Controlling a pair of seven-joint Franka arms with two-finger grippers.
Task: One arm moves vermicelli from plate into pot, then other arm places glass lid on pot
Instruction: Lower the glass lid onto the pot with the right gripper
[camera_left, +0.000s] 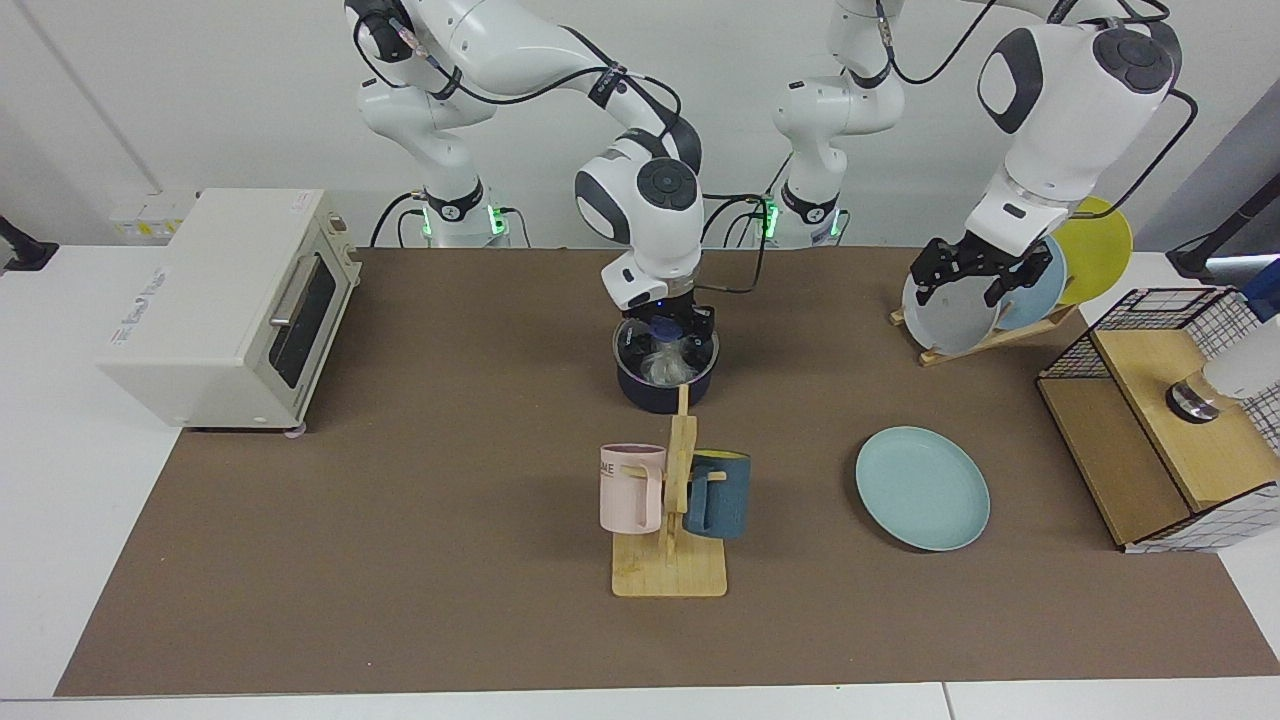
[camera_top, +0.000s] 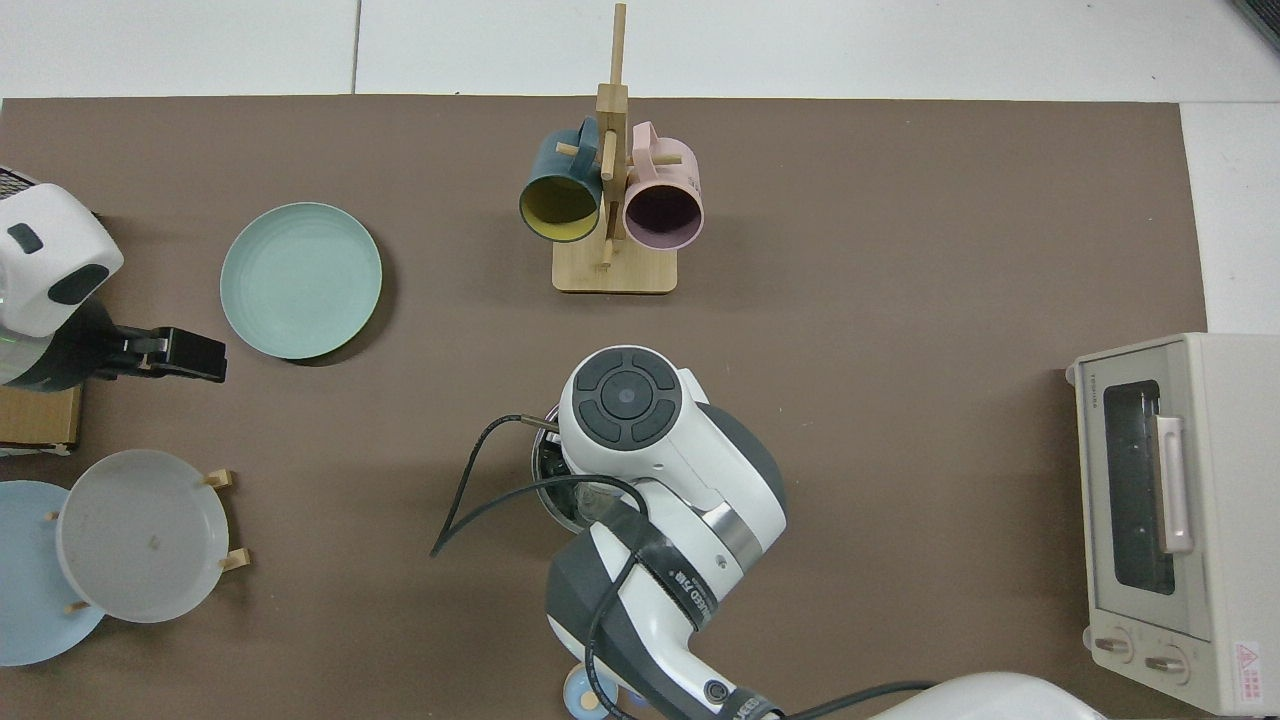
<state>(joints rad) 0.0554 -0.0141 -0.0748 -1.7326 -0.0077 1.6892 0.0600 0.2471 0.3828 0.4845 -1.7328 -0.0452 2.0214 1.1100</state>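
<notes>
The glass lid (camera_left: 666, 338) sat on the pot (camera_left: 664, 385) at the far middle of the brown mat (camera_left: 400, 560), with the whitish vermicelli (camera_left: 665, 366) visible through it inside the pot, while the mint plate (camera_left: 922, 488) lay bare near the front. The right gripper (camera_left: 672, 323), reaching down from the arm based at the facing view's left, hung directly over the lid's blue knob (camera_left: 664, 327); whether its fingers pinched the knob or had parted from it could not be told, and from above the wrist (camera_top: 628, 395) hid nearly all of the pot. The left gripper (camera_left: 975, 272) waited in front of the rack of upright plates (camera_left: 950, 320), its fingers spread and holding nothing. Judged from this, the noodle transfer was done and the task stood at its last step, the seating of the lid. The next move appeared to call for a clean letting-go and a straight lift clear of the knob so that the lid would not be dragged off its rim; the mug stand (camera_left: 672, 520) just in front left little room toward the camera.
</notes>
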